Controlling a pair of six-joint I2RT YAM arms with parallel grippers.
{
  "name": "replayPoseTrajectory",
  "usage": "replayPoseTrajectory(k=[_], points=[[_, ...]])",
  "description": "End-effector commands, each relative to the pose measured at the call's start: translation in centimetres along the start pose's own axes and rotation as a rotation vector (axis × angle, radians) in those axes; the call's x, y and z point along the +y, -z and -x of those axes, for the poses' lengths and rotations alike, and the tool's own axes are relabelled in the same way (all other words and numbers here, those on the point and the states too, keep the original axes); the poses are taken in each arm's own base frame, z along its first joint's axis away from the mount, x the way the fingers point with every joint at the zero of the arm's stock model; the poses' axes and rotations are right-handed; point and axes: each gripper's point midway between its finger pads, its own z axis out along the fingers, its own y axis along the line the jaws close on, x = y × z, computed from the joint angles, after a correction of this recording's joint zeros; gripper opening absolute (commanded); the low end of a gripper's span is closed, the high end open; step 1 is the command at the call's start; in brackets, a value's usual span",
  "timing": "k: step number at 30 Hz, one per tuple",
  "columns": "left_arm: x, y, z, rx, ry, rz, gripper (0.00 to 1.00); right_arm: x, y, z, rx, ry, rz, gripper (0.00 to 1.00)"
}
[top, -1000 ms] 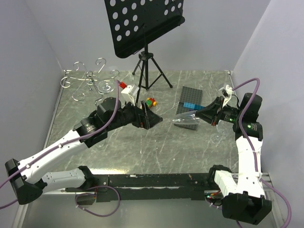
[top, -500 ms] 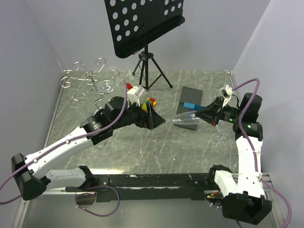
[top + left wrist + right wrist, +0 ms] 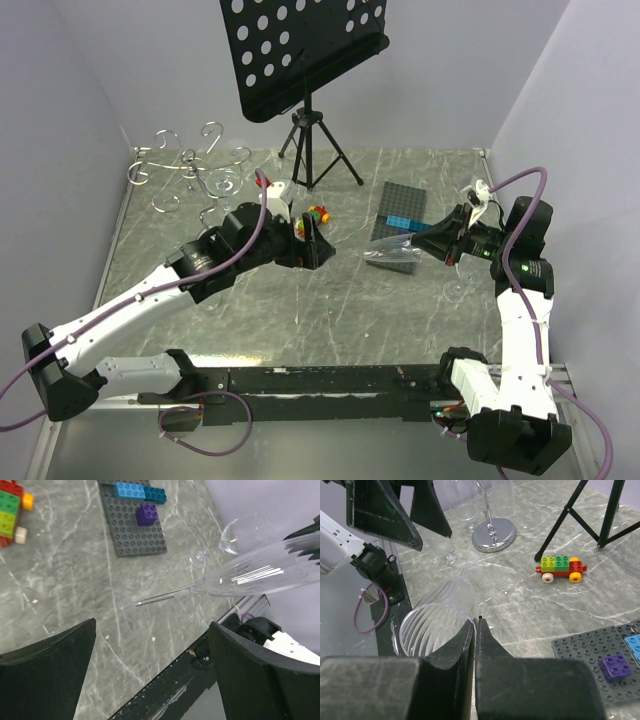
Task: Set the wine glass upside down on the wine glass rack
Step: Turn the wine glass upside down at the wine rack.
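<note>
R pincer (image 3: 447,240) is pressed together on the rim of the glass (image 3: 392,250), pinching its wall. From the R wrist cam the ribbed bowl (image 3: 437,625) sits just left of the closed fingers, mouth toward the cam. The glass lies roughly level, off the worktop (image 3: 330,310), w/ the stem pointing toward the L arm, over the near edge of the baseplate (image 3: 402,220). L pincer (image 3: 312,245) is spread wide, mid-worktop, facing the stem end but apart from it. In the L wrist cam the thin stem (image 3: 165,596) shows above the gap between the two black fingers (image 3: 50,670), nothing between them. The rack (image 3: 188,165) stands at the far L corner, well apart from the glass. Its round chrome base (image 3: 494,534) and post show in the R wrist cam, w/ other clear glasses just beside it. A brick car (image 3: 318,213) sits just beyond the L pincer, near the feet of the music stand (image 3: 305,50). Blue and purple bricks are on the baseplate. A 2nd glass (image 3: 457,290) is on the worktop by the R arm.
</note>
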Motion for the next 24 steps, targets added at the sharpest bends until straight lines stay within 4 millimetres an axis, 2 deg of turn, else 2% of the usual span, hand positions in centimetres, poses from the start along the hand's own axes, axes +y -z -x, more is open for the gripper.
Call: replayPoseTrajectory(k=[1,7,11,16,24], points=[[0.0,0.7,1.8,-0.043,-0.033,0.038,0.92,0.5,0.1,0.6,-0.015,0.060,0.018,0.00],[-0.2,-0.6,1.4,-0.010,-0.033,0.020,0.74,0.5,0.2,0.6,-0.015,0.063,0.018,0.00],[1.0,-1.1,1.4,0.005,0.012,-0.011,0.61,0.5,0.1,0.6,-0.015,0.063,0.021,0.00],[1.8,-1.1,1.2,0.023,0.067,-0.062,0.56,0.5,0.1,0.6,-0.015,0.061,0.021,0.00],[1.4,-1.9,0.1,0.080,0.078,-0.104,0.51,0.5,0.1,0.6,-0.015,0.064,0.021,0.00]])
